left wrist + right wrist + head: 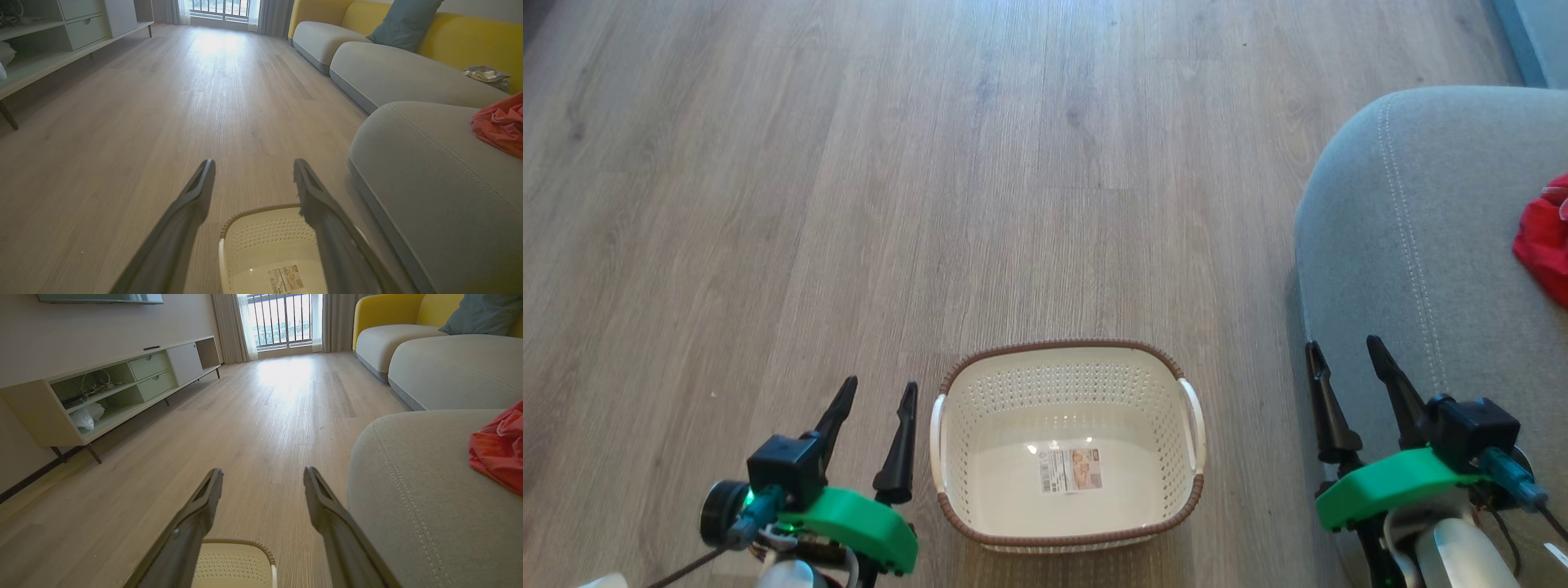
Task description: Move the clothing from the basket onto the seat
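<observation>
Cream-white perforated plastic basket (pixel 1062 384) is sitting empty; bright red soft fabric clothing (pixel 1545 241) is lying on grey upholstered seat (pixel 1405 245) right of basket. Flanking basket, left fingers (pixel 901 445) and right fingers (pixel 1327 408) are gaping, holding nothing. Fabric likely light, limp: pinch a bunched fold.

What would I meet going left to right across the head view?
left gripper, open → basket, empty → right gripper, open → clothing, lying on the seat at the right edge.
</observation>
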Motion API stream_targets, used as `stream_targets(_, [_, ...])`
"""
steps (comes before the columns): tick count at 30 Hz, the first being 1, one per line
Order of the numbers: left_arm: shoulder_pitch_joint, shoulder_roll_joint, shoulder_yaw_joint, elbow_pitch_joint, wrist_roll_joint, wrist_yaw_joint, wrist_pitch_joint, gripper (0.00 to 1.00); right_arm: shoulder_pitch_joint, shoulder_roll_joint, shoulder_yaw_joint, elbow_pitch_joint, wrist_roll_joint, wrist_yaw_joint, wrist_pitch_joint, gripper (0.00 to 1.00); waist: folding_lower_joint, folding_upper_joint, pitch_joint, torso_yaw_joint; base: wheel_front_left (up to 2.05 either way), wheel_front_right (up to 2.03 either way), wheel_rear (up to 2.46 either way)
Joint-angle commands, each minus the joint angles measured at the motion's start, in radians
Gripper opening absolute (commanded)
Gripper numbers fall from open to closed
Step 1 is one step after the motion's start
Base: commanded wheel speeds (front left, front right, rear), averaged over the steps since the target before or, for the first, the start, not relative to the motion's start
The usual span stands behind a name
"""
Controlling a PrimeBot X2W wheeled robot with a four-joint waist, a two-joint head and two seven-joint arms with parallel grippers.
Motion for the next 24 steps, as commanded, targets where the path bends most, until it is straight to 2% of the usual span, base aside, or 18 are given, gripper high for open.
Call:
stream_targets(1, [-0.047, -0.003, 0.037, -0.026, -0.005, -0.001, -0.005, 1.00, -0.027, -0.009, 0.025, -0.028, -0.002, 0.000, -0.002, 1.00, 0.0000, 0.0000, 0.000, 0.000, 0.00, 0.00, 0.00])
stream_targets(6, [-0.052, -0.003, 0.036, -0.033, -0.010, -0.004, -0.005, 1.00, -0.031, -0.012, 0.029, -0.029, 0.001, 0.000, -0.002, 1.00, 0.0000, 0.0000, 0.005, 0.001, 0.00, 0.00, 0.00])
stream_targets(7, [0.000, 0.000, -0.001, 0.004, -0.001, 0.000, 0.000, 0.00, -0.002, 0.001, 0.004, 0.004, 0.000, 0.000, 0.000, 0.00, 0.0000, 0.0000, 0.005, 0.001, 0.00, 0.00, 0.00])
stream_targets(11, [0.024, 0.000, -0.003, 0.054, -0.009, -0.001, 0.002, 0.00, 0.015, 0.006, 0.006, 0.055, 0.008, 0.000, 0.002, 0.00, 0.0001, 0.0000, 0.004, 0.001, 0.00, 0.00, 0.00])
stream_targets(24, [0.014, 0.006, 0.020, 0.050, -0.149, -0.011, 0.032, 0.00, 0.008, 0.009, -0.008, 0.048, 0.139, 0.000, 0.037, 0.00, 0.0001, 0.0000, 0.000, -0.009, 0.00, 0.00, 0.00])
